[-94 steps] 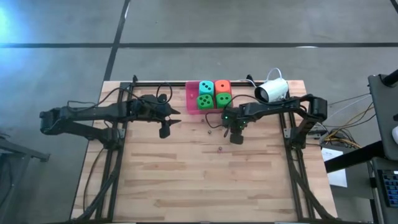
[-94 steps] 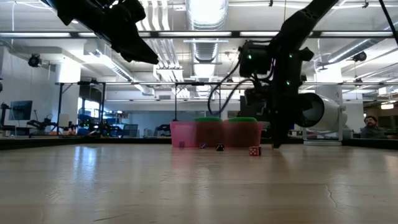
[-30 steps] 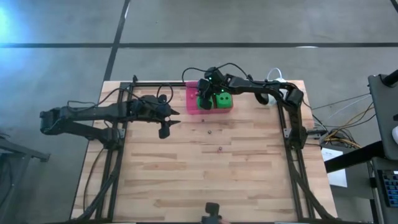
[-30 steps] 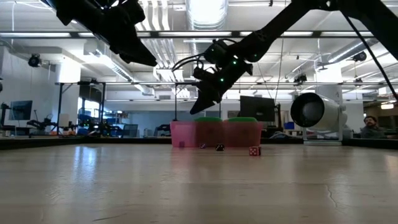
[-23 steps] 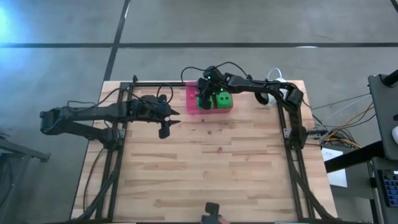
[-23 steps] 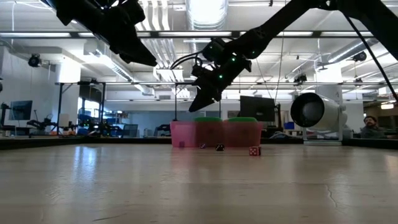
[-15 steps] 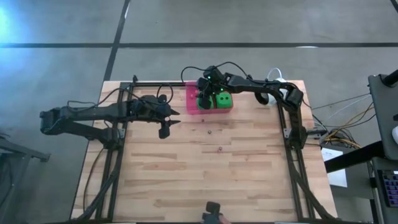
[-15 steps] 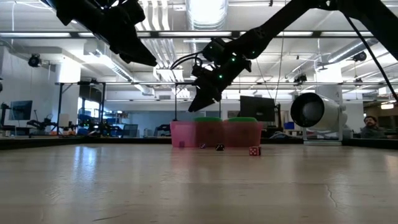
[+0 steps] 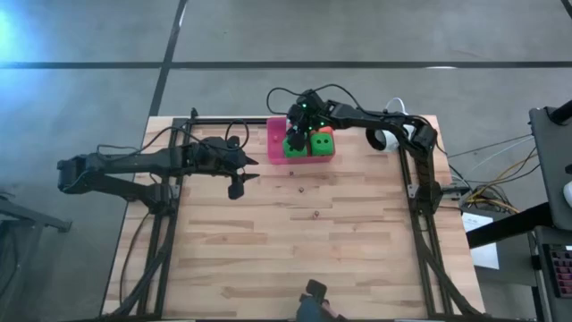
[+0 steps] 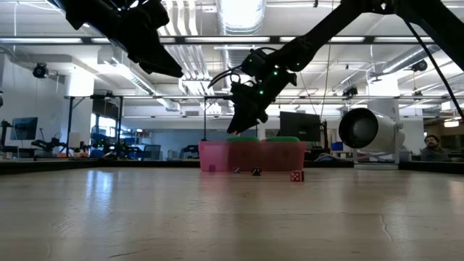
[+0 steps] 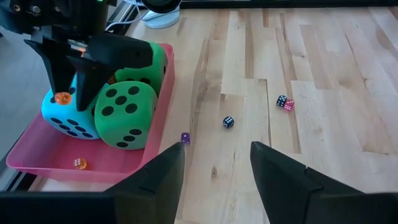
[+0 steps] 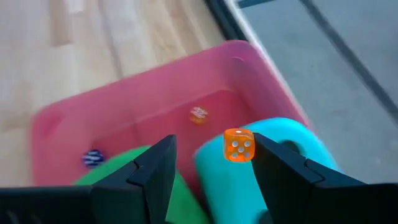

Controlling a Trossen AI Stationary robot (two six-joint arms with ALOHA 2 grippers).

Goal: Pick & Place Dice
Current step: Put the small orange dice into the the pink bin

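Note:
A pink tray [image 9: 275, 143] at the table's far edge holds two big green cubes [image 11: 124, 115], a teal cube [image 11: 62, 121] and an orange cube [image 9: 323, 131]. My right gripper [image 12: 214, 140] hangs open above the tray, pointing down over the teal cube [image 12: 292, 140]. A tiny orange die [image 12: 238, 145] shows in the gap between its fingers, over the teal cube. Whether it rests there or falls, I cannot tell. Another tiny orange die [image 12: 198, 114] and a blue one [image 12: 92, 157] lie on the tray floor. My left gripper [image 9: 235, 188] waits open, raised left of the tray.
Small dice lie on the wood near the tray: purple [image 11: 185, 137], dark blue [image 11: 228, 122], black [image 11: 281, 100] and pink [image 11: 288, 106]. A white camera [image 10: 370, 130] stands right of the tray. A dark object [image 9: 313, 309] shows at the near edge.
My right gripper has risen and moved above the tray, shifting toward the table's left and far edge. The orange cube's top now shows beside it in the high view.

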